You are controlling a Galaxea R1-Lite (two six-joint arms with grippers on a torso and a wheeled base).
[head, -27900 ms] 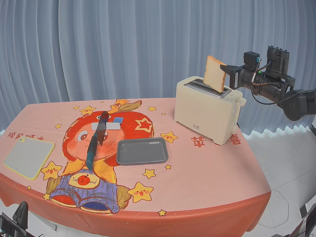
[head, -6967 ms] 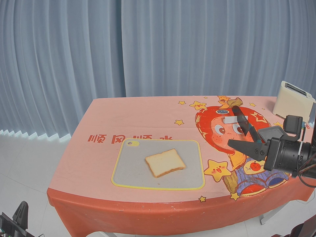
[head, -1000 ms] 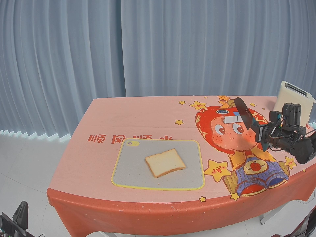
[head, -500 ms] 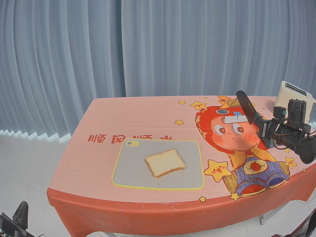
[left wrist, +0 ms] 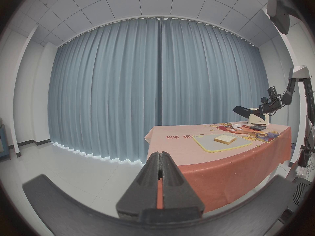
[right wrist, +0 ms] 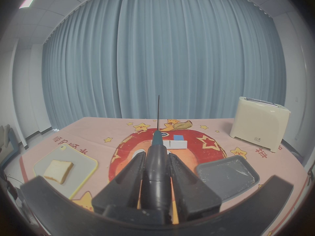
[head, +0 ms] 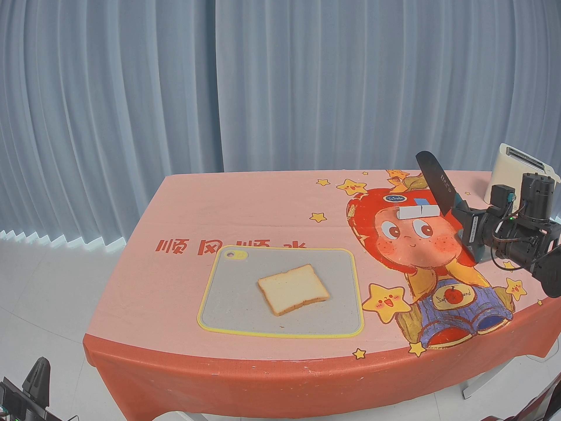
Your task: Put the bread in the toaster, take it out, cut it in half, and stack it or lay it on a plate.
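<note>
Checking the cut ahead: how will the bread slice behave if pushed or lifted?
The bread, a thin slice lying flat, would probably sag if lifted by one edge. Loose on the smooth cutting board, it may slide under a sideways push.

Right gripper [right wrist: 156, 156]: matt black plastic. The knife [head: 435, 182] it clamps has a dark matt blade and a smooth teal plastic handle. Beyond it, toaster [right wrist: 259, 123]: glossy cream plastic, metal slot trim. Near it, tray [right wrist: 226, 177]: dark grey, slight sheen. Well away, cutting board [head: 234, 299]: matt grey, yellow rim. On it, bread [head: 293, 289]: porous, matt. Tablecloth [head: 245, 217]: printed matt cloth.
</note>
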